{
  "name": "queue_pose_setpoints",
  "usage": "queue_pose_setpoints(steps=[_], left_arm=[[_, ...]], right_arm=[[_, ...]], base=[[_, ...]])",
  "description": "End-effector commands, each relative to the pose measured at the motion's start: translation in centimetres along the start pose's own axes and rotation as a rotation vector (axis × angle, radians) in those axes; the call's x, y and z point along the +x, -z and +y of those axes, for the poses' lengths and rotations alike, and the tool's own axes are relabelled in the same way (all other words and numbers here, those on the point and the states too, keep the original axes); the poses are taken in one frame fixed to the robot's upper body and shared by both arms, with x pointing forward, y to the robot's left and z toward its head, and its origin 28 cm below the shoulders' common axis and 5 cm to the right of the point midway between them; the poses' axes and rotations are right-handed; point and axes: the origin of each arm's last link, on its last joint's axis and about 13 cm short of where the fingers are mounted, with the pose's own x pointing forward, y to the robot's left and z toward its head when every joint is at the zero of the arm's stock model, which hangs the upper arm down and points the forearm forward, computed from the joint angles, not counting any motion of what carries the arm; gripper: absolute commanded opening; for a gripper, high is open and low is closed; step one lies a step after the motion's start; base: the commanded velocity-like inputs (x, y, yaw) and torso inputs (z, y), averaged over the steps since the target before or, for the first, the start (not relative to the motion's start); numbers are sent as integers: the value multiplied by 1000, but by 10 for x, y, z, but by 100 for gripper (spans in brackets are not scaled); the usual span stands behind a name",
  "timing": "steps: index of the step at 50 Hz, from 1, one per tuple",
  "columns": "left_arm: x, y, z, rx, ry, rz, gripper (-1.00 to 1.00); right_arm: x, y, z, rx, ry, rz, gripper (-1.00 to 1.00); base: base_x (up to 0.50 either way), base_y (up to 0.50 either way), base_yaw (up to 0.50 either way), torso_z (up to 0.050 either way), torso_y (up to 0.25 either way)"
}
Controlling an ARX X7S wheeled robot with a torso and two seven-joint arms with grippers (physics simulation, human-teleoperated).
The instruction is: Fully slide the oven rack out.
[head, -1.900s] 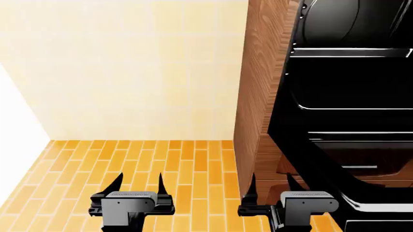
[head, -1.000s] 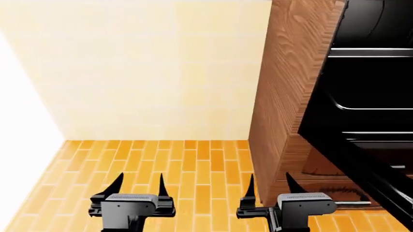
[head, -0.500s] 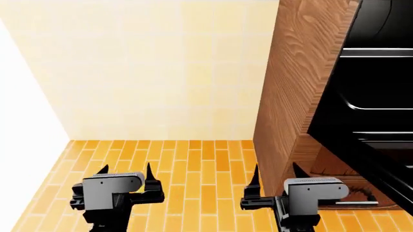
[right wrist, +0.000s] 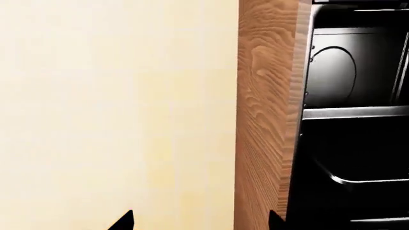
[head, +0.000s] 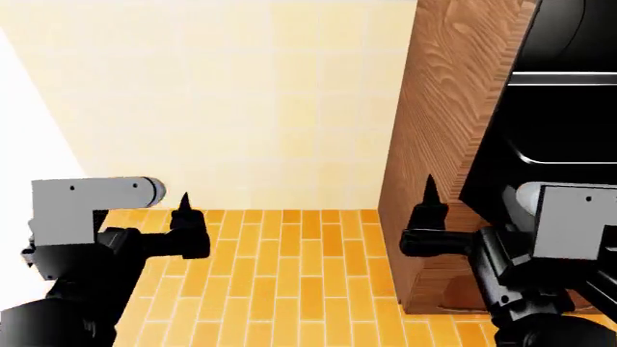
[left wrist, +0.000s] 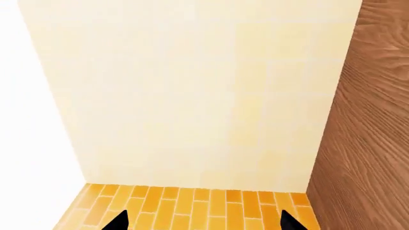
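Observation:
The oven rack (head: 568, 141) is a flat black shelf with a thin bright edge and a rounded front corner, inside the open black oven at the head view's right edge. It also shows in the right wrist view (right wrist: 367, 160), below a grey strip. My right gripper (head: 427, 199) is open and empty, raised in front of the wooden panel left of the oven, apart from the rack; its tips stand wide apart in the right wrist view (right wrist: 199, 223). My left gripper (head: 185, 213) is open and empty over the floor at the left, tips wide apart (left wrist: 204, 223).
A tall wood-grain cabinet side (head: 434, 144) stands between the right gripper and the oven cavity. A cream tiled wall (head: 241, 101) is ahead, above an orange brick-pattern floor (head: 289, 275). A white wall (head: 19, 108) closes the left side.
Both arms have risen and both grippers are still level, pointing forward. Earlier the view shifted so the oven slid toward the right edge.

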Motion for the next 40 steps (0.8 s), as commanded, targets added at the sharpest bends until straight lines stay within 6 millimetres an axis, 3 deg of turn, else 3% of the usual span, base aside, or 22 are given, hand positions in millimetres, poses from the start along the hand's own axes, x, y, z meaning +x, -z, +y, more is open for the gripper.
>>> queue_pose_setpoints(steps=[1, 22, 34, 40], left_arm=[[-49, -56, 21, 151, 67, 34, 100], [-70, -118, 39, 115, 58, 43, 100], [-81, -147, 40, 89, 67, 14, 100], [-85, -153, 42, 87, 73, 4, 100]], right_arm=[[-38, -55, -15, -126, -109, -28, 100], [-56, -122, -29, -289, -49, -97, 100], [-66, -155, -29, -324, -49, -133, 100], [-71, -163, -28, -342, -39, -139, 100]], base=[[0, 0, 0, 0, 0], [0, -7, 0, 0, 0], [0, -450, 0, 0, 0], [0, -500, 0, 49, 0]])
